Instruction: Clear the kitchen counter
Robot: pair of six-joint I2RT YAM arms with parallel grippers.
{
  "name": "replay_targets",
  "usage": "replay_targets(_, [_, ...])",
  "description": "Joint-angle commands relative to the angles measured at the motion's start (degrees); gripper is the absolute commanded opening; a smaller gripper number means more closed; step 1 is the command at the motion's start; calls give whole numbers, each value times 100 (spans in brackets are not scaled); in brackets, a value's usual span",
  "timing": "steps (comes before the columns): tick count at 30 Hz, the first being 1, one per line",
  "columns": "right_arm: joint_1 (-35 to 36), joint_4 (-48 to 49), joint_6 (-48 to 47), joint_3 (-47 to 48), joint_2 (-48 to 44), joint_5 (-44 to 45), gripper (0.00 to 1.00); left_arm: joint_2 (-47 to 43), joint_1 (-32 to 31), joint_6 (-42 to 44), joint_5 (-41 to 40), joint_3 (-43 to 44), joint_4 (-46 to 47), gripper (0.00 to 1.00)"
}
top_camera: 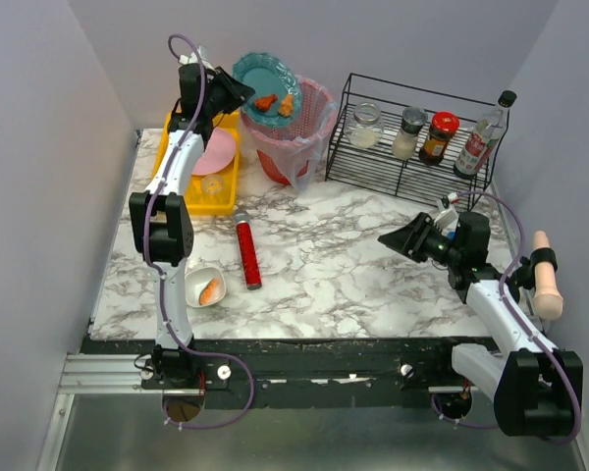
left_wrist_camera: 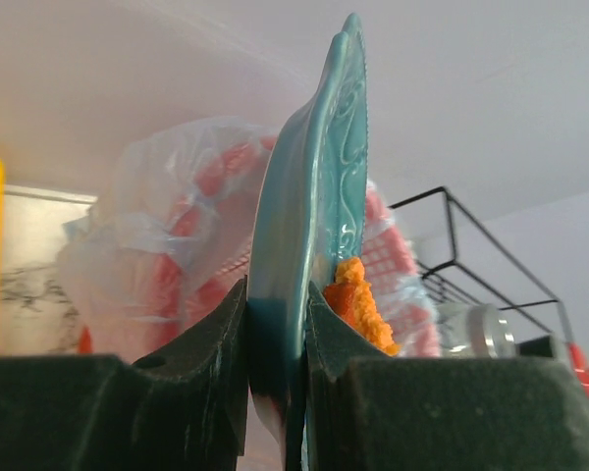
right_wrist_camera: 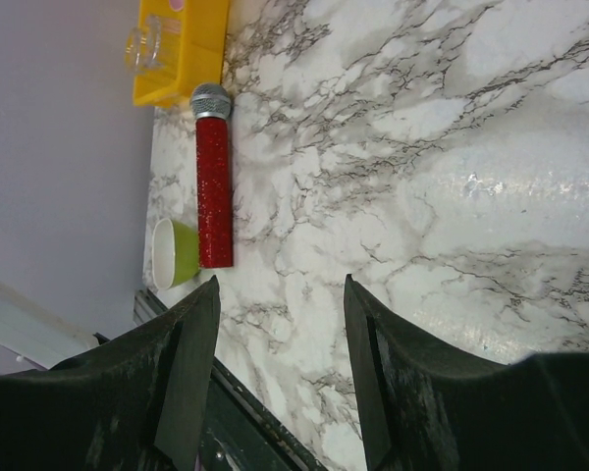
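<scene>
— Dark arm bases are sitting closest to us along the near edge of the kitchen counter (top_camera: 373, 255), the white marble-patterned worktop that is filling the middle of the overhead view, between the arm bases and the back wall. What is the left arm doing?

— It is reaching to the far left corner. The left gripper (left_wrist_camera: 278, 324) is clamping the rim of a teal plate (left_wrist_camera: 314, 186), and the plate is standing almost on edge between the jaws in the wrist view.

— Is anything riding on that plate?

— Orange food pieces (top_camera: 276, 102) are lying on it, and the plate is tilting over a pink basket (top_camera: 309, 132) lined with a clear plastic bag.

— And the right side?

— The right gripper (right_wrist_camera: 280, 324) is hovering over bare marble with its jaws standing apart, gripping nothing.

— What else is lying on the worktop?

— A red microphone (top_camera: 246, 250) with a silver head is lying left of centre. A small white bowl (top_camera: 206, 287) holding an orange piece is sitting near its lower end. A yellow tray (top_camera: 221, 191) is resting at the far left, with a pink plate (top_camera: 216, 152) and a clear cup in it. A black wire rack (top_camera: 412, 137) at the far right is carrying jars and a bottle.
</scene>
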Motion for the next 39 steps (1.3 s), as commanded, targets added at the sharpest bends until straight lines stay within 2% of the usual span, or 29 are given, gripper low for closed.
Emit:
replay_targets(1, [-37,-89,-68,-51,23,50,62,-529,-251,1086,-820,310,278,0])
replay_targets(9, [-37,-98,-103,-86,5,67,61,-792,-770,2572,-1972,292,172,0])
replay_targets(23, [-28,-106,-130,-86,84,32,62,-1531,-1386,4244,-3247,-323,690,0])
replay_targets(28, [-37,-89,-138,-95,93,32,62,-1794,-1359,4166,-3318,-455,752,0])
replay_targets(31, [-37,-89,-138,-103,111,41,62,-2093,-1149,3473,-2854,-560,804,0])
replay_targets(35, [-37,-71,-156,-121,155,32,62,-2523,-544,2313,-2046,-867,1111,0])
replay_targets(39, [-28,-19,-156,-121,233,14,61,-2945,46,1696,-1702,-1420,1323,0])
